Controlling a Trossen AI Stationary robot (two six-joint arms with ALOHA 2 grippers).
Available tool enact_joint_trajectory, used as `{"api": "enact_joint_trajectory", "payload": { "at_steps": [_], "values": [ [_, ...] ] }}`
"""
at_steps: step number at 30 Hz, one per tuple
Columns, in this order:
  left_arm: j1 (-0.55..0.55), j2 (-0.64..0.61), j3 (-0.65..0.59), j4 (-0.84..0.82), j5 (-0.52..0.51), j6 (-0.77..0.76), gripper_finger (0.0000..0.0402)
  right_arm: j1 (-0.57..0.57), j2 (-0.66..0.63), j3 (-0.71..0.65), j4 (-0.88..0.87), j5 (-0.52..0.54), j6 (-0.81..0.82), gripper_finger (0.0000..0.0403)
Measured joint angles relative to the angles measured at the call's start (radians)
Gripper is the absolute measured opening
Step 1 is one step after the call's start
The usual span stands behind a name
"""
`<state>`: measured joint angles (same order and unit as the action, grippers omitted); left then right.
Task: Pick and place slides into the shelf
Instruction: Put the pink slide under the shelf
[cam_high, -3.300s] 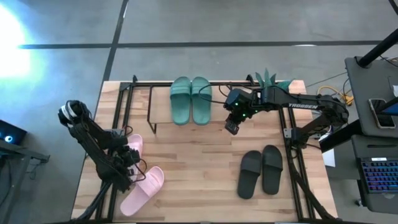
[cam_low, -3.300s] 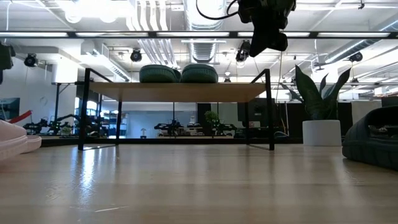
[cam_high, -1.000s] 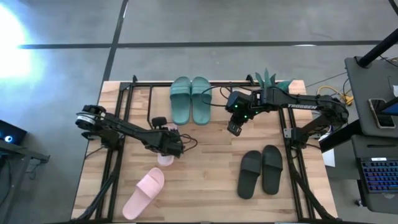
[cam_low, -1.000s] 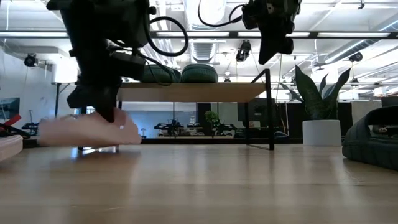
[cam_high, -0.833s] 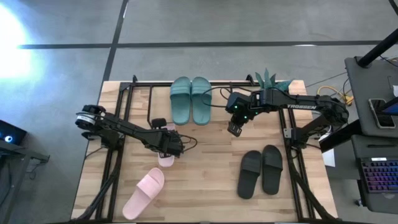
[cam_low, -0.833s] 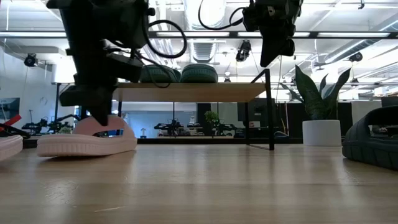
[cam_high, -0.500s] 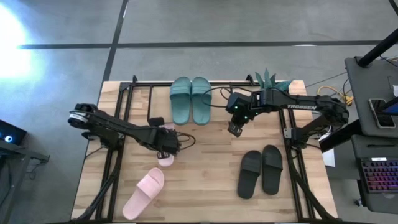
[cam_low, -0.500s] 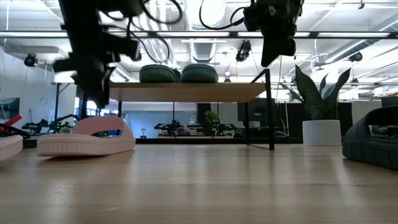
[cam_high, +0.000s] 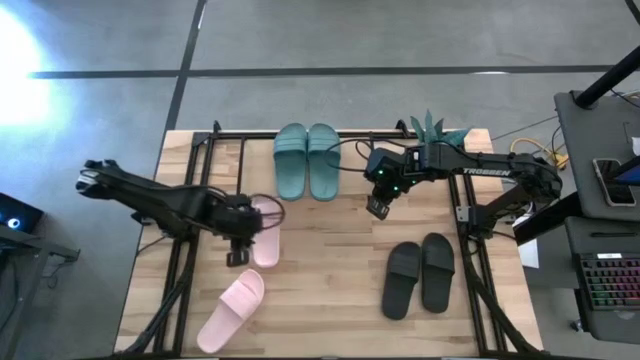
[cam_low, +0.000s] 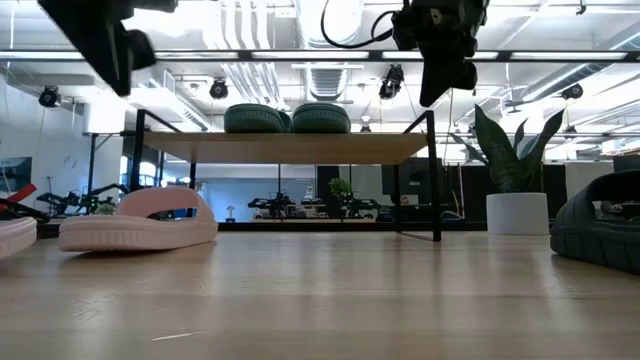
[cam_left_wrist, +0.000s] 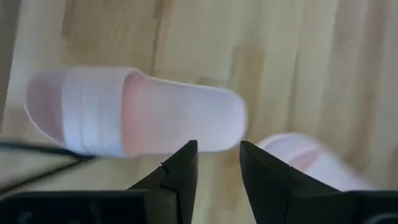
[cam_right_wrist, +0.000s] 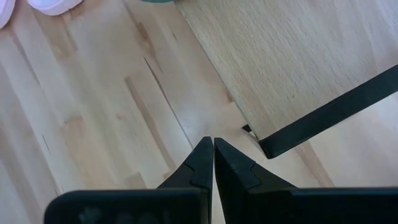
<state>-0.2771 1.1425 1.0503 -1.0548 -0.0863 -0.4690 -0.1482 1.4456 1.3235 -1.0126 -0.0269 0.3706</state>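
The green slides sit side by side on the shelf. On the surface, one pink slide lies just beside the left pincer, another nearer the front edge. The black pair lies below the right pincer.

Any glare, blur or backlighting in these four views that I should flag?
High view: a strong white glare blooms at the upper left edge, over the floor. Low view: bright ceiling lights backlight the low wire-framed shelf, leaving the right gripper a dark silhouette. Left wrist view: the light pink rubber slides look soft and smeared. Right wrist view: sharp.
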Motion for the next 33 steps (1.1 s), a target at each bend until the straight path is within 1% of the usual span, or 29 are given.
{"api": "enact_joint_trajectory", "payload": {
  "at_steps": [2,4,6,8,10,13,16,21,23,25,28,33],
  "values": [
    [-0.009,-0.04,-0.015,0.0,0.003,-0.167,0.0105,0.0,0.0,0.0,0.0,-0.006,0.022,0.0008],
    [-0.027,-0.07,-0.034,0.002,0.005,-0.378,0.0105,0.0,0.0,0.0,0.002,-0.016,0.047,0.0008],
    [-0.061,-0.094,-0.056,0.016,0.032,-0.552,0.0105,0.004,0.0,0.0,0.002,-0.033,0.08,0.0008],
    [-0.113,-0.112,-0.081,0.071,0.056,-0.639,0.0105,0.012,0.0,0.0,0.006,-0.034,0.105,0.0008],
    [-0.176,-0.131,-0.115,0.147,0.053,-0.705,0.0105,0.026,0.0,0.0,0.009,-0.035,0.142,0.0008],
    [-0.266,-0.15,-0.166,0.256,0.013,-0.824,0.0105,0.048,0.0,0.0,0.008,-0.036,0.219,0.0008],
    [-0.36,-0.159,-0.21,0.344,-0.087,-0.96,0.0105,0.071,0.0,0.0,0.009,-0.036,0.293,0.0008],
    [-0.529,-0.155,-0.251,0.46,-0.352,-1.211,0.0105,0.099,0.0,0.0,0.008,-0.036,0.451,0.0008],
    [-0.581,-0.146,-0.257,0.481,-0.419,-1.298,0.0105,0.113,0.0,0.0,0.008,-0.035,0.51,0.0008],
    [-0.623,-0.128,-0.258,0.479,-0.433,-1.315,0.0105,0.132,-0.001,0.0,0.008,-0.033,0.549,0.0008],
    [-0.681,-0.094,-0.255,0.478,-0.424,-1.208,0.0105,0.169,-0.001,0.0,0.008,-0.034,0.587,0.0009],
    [-0.789,-0.016,-0.191,0.504,-0.388,-0.838,0.0105,0.242,-0.001,0.0,0.01,-0.03,0.644,0.0008]
  ]
}}
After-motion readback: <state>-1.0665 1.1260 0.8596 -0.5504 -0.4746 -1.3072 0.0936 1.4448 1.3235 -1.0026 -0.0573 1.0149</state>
